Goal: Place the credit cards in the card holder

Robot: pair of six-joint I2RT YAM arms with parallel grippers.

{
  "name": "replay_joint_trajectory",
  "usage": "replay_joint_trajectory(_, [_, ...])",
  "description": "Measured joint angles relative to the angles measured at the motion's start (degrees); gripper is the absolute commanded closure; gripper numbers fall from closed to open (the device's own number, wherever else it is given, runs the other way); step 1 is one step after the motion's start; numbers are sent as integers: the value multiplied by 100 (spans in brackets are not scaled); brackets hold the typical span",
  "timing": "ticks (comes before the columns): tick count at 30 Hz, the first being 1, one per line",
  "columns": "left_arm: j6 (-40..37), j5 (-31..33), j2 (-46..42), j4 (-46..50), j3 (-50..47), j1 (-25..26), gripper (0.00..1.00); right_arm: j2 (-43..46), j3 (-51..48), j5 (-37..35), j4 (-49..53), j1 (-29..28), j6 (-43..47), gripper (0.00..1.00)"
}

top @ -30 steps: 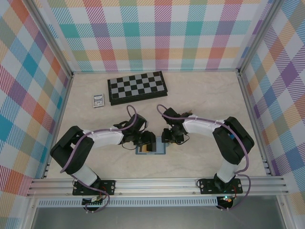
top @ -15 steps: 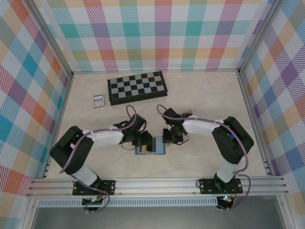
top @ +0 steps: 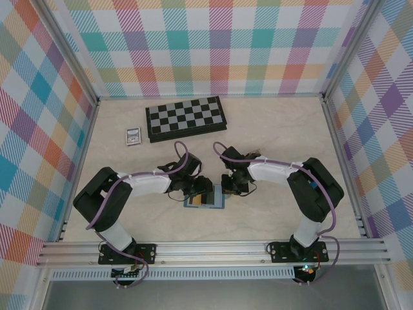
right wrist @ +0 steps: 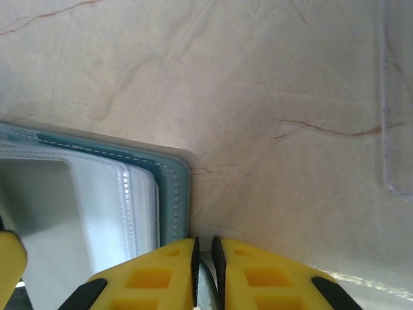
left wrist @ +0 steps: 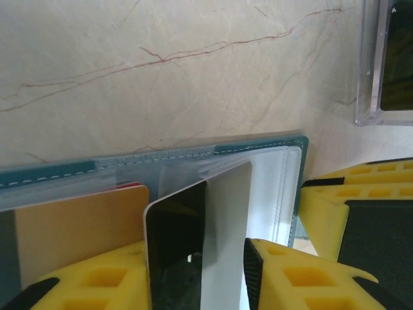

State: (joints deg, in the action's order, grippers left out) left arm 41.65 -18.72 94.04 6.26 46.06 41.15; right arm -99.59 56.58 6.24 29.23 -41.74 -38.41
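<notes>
The teal-blue card holder [top: 204, 200] lies open on the table between the two arms. Its clear inner sleeves [left wrist: 277, 187] face up. An orange-tan credit card [left wrist: 77, 226] sits in a left slot, with a red edge [left wrist: 129, 186] peeking out behind it. My left gripper [left wrist: 197, 258] is partly open around a dark, silver-striped credit card [left wrist: 193, 226], which stands upright over the holder's sleeves. My right gripper [right wrist: 205, 248] is shut on the thin right edge of the card holder [right wrist: 171, 187]. In the top view the left gripper [top: 199, 188] and the right gripper [top: 227, 189] flank the holder.
A black-and-white chessboard [top: 186, 119] lies at the back, with a small silver-grey framed rectangle [top: 133, 135] to its left. A clear plastic box edge [left wrist: 381, 71] sits on the table just beyond the holder. Checked walls with aluminium rails enclose the table.
The left arm has shifted slightly right, still over the holder. The right gripper's jaws have closed onto the holder's right edge.
</notes>
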Motion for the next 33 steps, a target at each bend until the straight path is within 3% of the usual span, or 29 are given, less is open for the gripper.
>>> replay_joint_trajectory(7, [-85,280,-173,422,17,26,57,0,0,2,-2,0,-17,82])
replay_joint_trajectory(16, [-118,334,-175,566,66,28,69,0,2,7,-2,0,-17,82])
replay_joint_trajectory(33, [-278,26,304,564,551,210,60,0,2,24,-4,0,-20,85])
